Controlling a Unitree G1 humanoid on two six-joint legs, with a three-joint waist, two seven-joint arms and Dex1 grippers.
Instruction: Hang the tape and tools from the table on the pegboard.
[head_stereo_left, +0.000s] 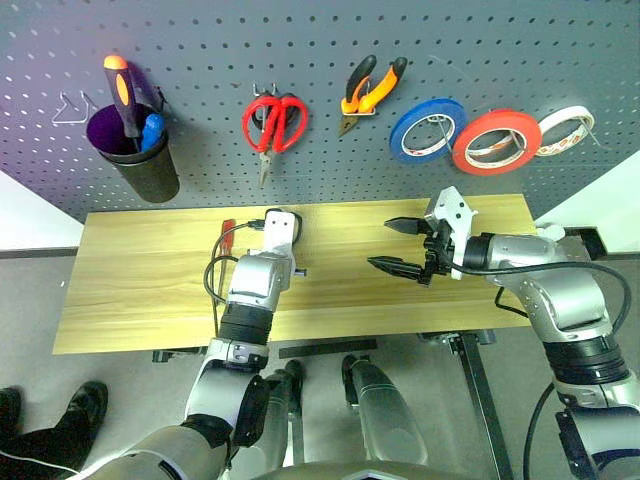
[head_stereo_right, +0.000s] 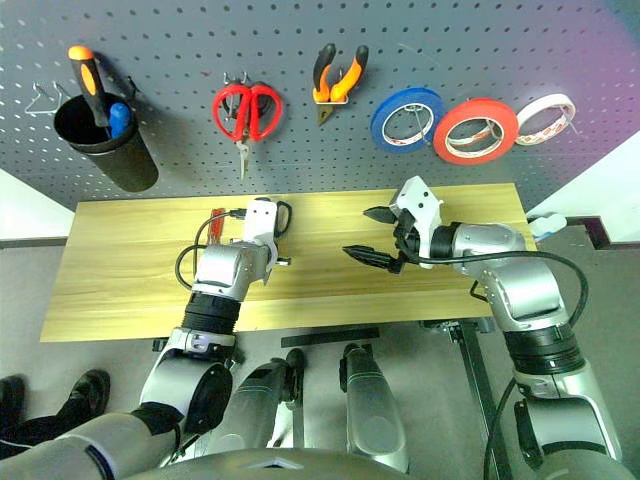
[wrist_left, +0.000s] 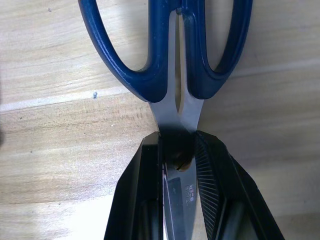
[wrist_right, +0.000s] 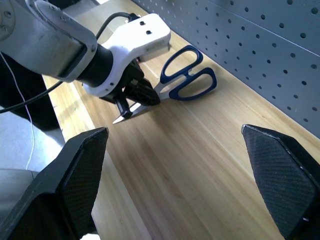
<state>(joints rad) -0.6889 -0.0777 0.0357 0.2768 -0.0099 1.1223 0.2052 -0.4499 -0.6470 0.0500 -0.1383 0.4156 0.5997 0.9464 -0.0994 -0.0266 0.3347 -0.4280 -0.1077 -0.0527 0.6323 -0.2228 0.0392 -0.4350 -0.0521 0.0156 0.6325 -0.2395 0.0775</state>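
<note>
Left wrist view showed the left claw (wrist_left: 178, 150) closed on the scissors (wrist_left: 167, 50) at the blades, just below the pivot, with both finger loops pointing away from the wrist. That grip left the loops free, which was probably deliberate: a loop is the part that must slide over a wire hook. The handles appeared dark blue in the wrist views, although the task calls them black.

In the right wrist view the scissors (wrist_right: 185, 82) lay flat on the bench (wrist_right: 200, 165), close to the foot of the pegboard (wrist_right: 280, 60), blade tips protruding past the left claw (wrist_right: 134, 97). They had not been lifted.

The right claw (head_stereo_left: 405, 247) hovered above the bench with its jaws wide apart and nothing between them, well apart from the scissors. It was judged to be waiting clear of the working area, or positioned to assist.

On the pegboard (head_stereo_left: 320, 40) the red tape (head_stereo_left: 497, 141) hung between a blue roll (head_stereo_left: 428, 130) and a white roll (head_stereo_left: 563, 131). The pliers (head_stereo_left: 368, 92) hung beside the red-handled scissors (head_stereo_left: 274, 124), so those two items were judged complete. A black cup (head_stereo_left: 140, 160) stood at the board's left end.

A slim red handle (head_stereo_left: 228, 231), presumably the screwdriver, lay on the bench just left of the left arm and was largely visible.
</note>
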